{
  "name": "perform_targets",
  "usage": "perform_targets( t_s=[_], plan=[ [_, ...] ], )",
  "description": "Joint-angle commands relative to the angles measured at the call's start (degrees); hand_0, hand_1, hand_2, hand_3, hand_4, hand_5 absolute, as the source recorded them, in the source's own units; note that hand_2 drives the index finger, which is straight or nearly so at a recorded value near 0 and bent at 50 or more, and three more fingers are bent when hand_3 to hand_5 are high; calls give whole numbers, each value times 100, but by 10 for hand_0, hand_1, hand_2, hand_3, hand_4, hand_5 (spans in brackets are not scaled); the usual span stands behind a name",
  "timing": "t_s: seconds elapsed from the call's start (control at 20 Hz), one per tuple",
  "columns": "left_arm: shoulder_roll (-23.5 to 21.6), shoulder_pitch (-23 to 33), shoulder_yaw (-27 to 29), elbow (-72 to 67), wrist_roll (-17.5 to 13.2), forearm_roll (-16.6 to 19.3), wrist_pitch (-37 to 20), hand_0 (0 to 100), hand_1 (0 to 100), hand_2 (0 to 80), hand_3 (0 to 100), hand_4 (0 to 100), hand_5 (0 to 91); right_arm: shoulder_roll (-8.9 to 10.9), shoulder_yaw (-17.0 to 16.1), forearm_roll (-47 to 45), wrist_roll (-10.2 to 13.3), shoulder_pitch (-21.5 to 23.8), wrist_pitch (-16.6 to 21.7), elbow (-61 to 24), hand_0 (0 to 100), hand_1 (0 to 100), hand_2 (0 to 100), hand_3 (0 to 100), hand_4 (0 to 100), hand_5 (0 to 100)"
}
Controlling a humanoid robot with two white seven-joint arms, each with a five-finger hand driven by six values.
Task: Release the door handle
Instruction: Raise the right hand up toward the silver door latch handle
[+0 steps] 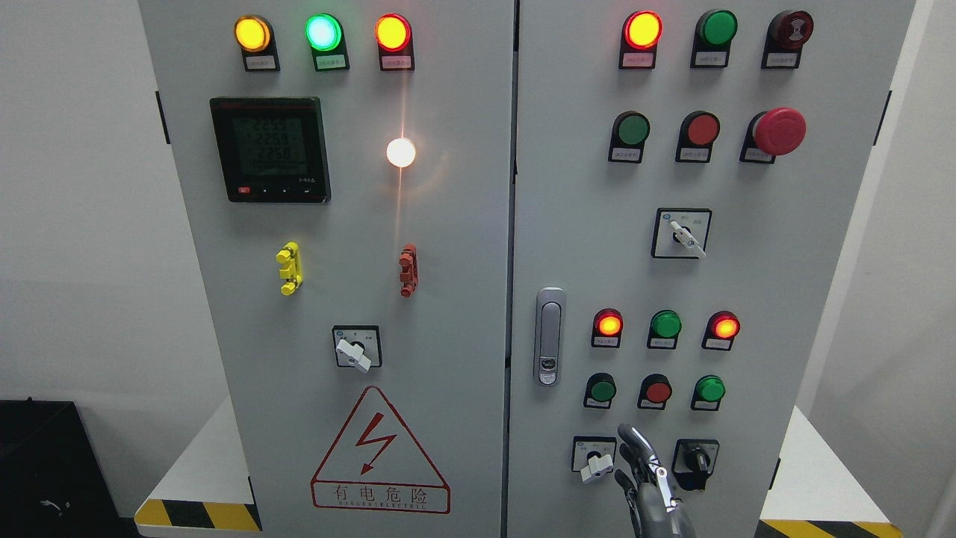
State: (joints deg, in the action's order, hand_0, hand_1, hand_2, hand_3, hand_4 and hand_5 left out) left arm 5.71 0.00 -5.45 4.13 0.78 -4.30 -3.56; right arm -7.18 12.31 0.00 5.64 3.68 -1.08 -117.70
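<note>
Head view: faced a grey cabinet (448, 314) with two doors. On the left door, read three rows of digits on the black meter (270, 149), roughly 2255, 2258, 2258, though too dim to be sure. Above it, saw three lit lamps along the door's top edge: amber (252, 33), green (323, 32) and orange-red (393, 33), each with a small label too fine to read. Noted a glaring white lamp (401, 152) right of the meter, a yellow clip (289, 268) and a red clip (408, 270) lower down, then a white selector switch (357, 347). Near that door's bottom edge, read 有电危险 under a lightning bolt in the red warning triangle (379, 448); could not make out the smaller line beneath.

Found the door handle (550, 336), a silver upright latch, at the left edge of the right door, about mid-height, with nothing touching it. Right of it, counted rows of red and green buttons with unreadable tags, and a red mushroom stop button (779, 131) near the door's upper right corner.

Saw the right hand (648, 489) rising from the bottom edge, well below and right of the handle, between a white-knobbed switch (595, 457) and a black-knobbed switch (696, 457). Fingers (635, 442) pointed upward, loosely extended, gripping nothing.
</note>
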Motion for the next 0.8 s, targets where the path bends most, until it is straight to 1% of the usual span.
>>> perform_targets(
  t_s=[0.0,0.15,0.55,0.65,0.7,0.75],
  plan=[
    [0,97,0,-9,1,8,-5,120,556,0,0,0,0,-2,113,70,-2,19,-6,-7,384,0,0,43,61,38],
    [0,97,0,0,1,8,-5,120,556,0,0,0,0,-2,210,88,-2,19,-6,-16,388,0,0,47,66,42],
    [0,97,0,0,1,-1,-5,120,556,0,0,0,0,6,219,114,-2,10,-6,-34,396,0,0,64,84,57],
    [0,97,0,0,1,-1,-5,120,556,0,0,0,0,15,219,140,-10,1,-6,-34,395,0,0,83,133,118],
    [0,97,0,0,1,-1,-5,120,556,0,0,0,0,24,219,219,-2,-8,-6,-34,382,0,0,153,251,223],
    [0,97,0,0,1,8,-5,120,556,0,0,0,0,24,211,402,-2,-8,-6,-25,372,50,0,239,372,307]
  ],
)
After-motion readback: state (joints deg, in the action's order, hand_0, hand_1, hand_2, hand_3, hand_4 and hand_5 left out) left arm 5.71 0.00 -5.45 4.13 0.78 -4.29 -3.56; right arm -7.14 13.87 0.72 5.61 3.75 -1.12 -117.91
